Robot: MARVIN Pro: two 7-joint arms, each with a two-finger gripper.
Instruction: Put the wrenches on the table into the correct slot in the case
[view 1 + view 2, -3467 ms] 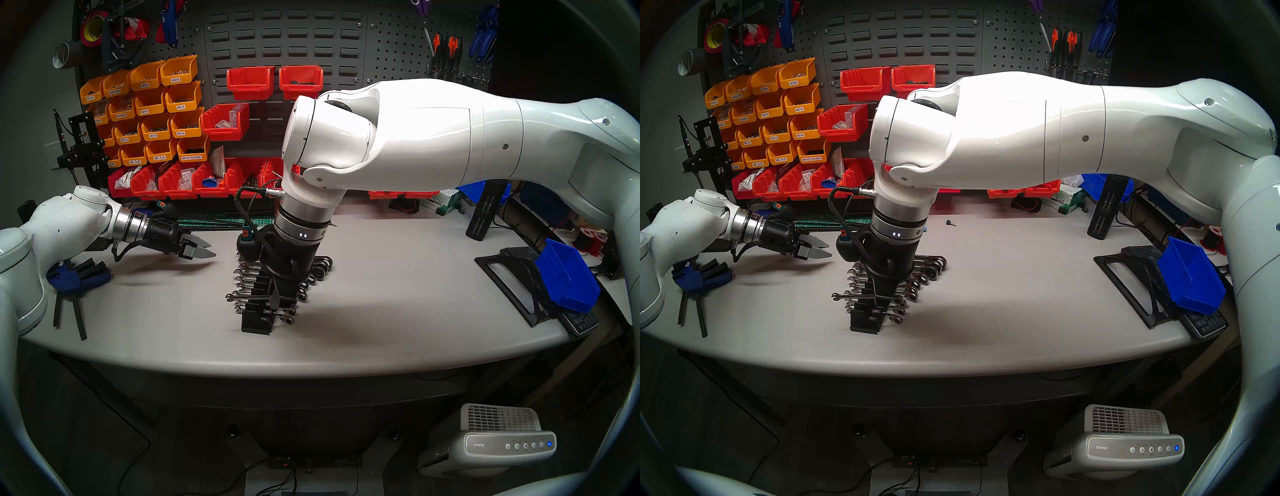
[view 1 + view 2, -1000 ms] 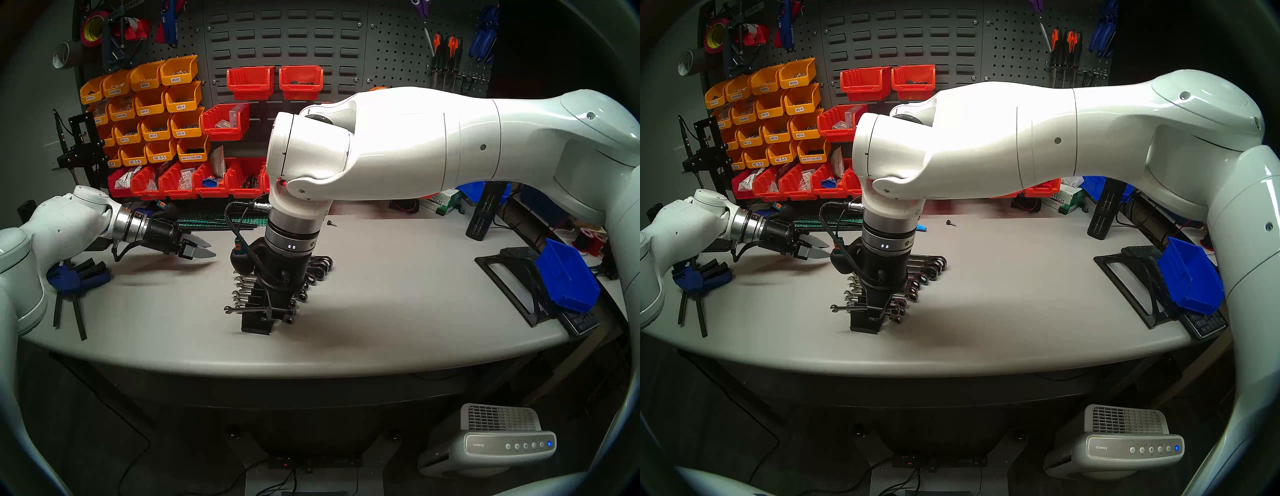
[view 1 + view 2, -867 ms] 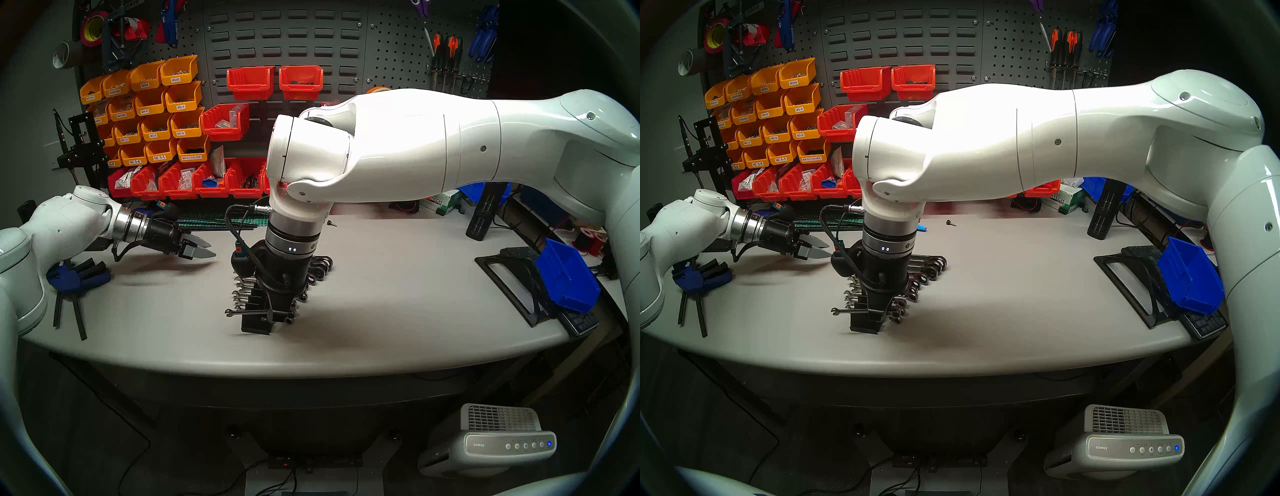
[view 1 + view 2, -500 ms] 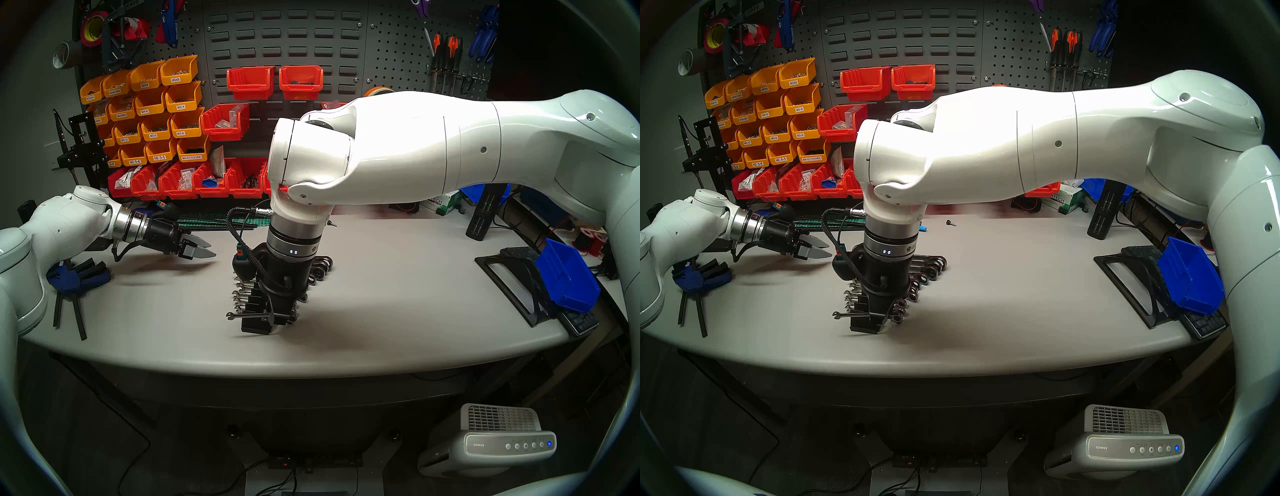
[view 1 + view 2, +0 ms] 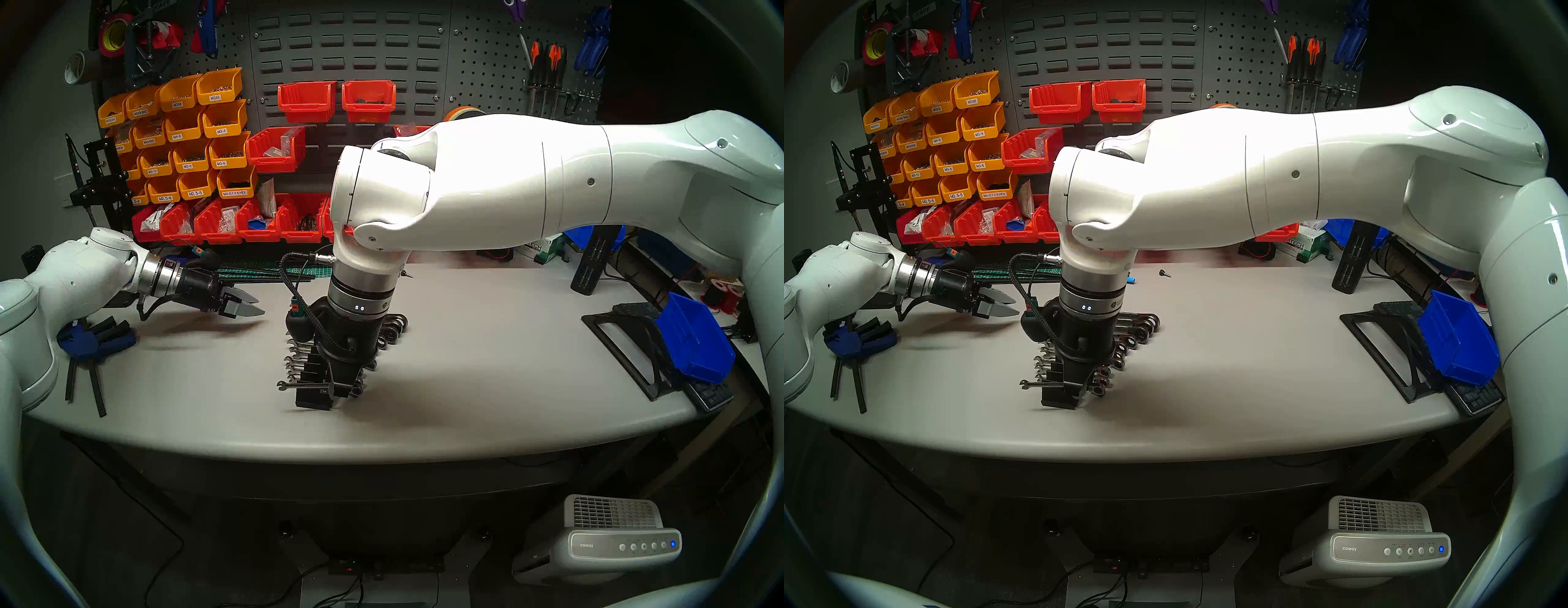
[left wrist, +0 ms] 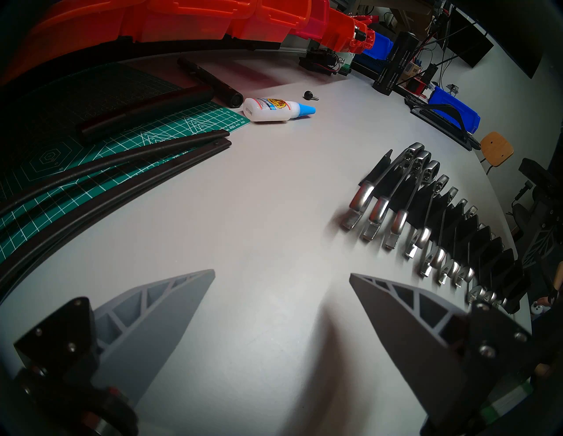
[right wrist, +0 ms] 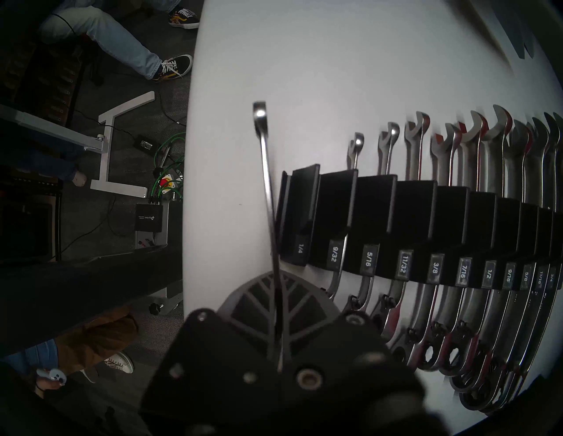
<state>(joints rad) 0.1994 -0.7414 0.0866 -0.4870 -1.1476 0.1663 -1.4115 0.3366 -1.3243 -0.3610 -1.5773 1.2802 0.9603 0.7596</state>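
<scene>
The black case [image 5: 313,401] lies on the grey table [image 5: 466,382], its grooves labelled in white and mostly filled with chrome wrenches [image 7: 426,304]. My right gripper [image 5: 335,388] points down over the case's near end, shut on a slim silver wrench [image 5: 297,385]. In the right wrist view the wrench [image 7: 266,170] runs from my right gripper [image 7: 276,292] along the outer edge of the end wall, just beside the unfilled 1/4 slot [image 7: 300,210]. My left gripper [image 5: 250,306] hovers open to the left of the case, with nothing between its fingers [image 6: 170,304].
A blue clamp [image 5: 93,339] lies at the table's left edge. A green cutting mat [image 6: 122,146], black rods and a glue bottle [image 6: 274,109] sit behind the case. A black stand with a blue bin [image 5: 691,339] is at the right. Red bins [image 5: 220,220] line the back.
My right gripper has sunk a little with the wrench toward the case's near end. The left arm has not moved.
</scene>
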